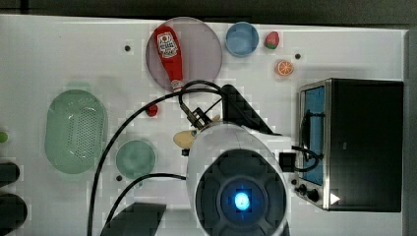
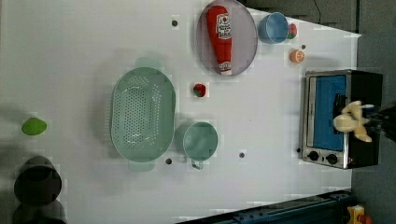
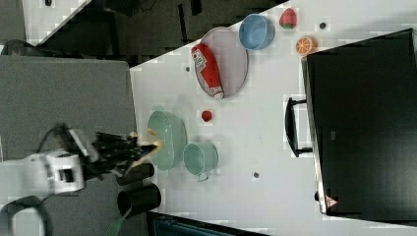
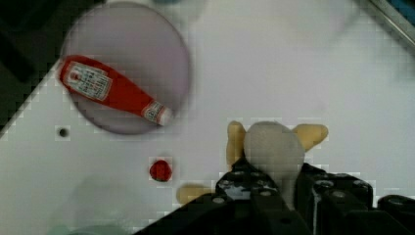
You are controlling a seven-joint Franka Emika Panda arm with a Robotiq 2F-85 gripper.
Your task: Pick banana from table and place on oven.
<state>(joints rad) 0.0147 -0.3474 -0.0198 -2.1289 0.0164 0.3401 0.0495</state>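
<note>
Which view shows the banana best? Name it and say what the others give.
The wrist view: the banana sits large and close, pinched in the claw above the table. The left view shows it smaller, against the oven. The top view catches just an end beside the arm; the right view, a sliver.

banana (image 1: 183, 139): in the top view the arm's white body covered most of it.
oven (image 3: 359, 128): the right view's right edge cut it off.
black cups (image 2: 36, 184): blurred, cut by the left view's bottom edge.
</note>
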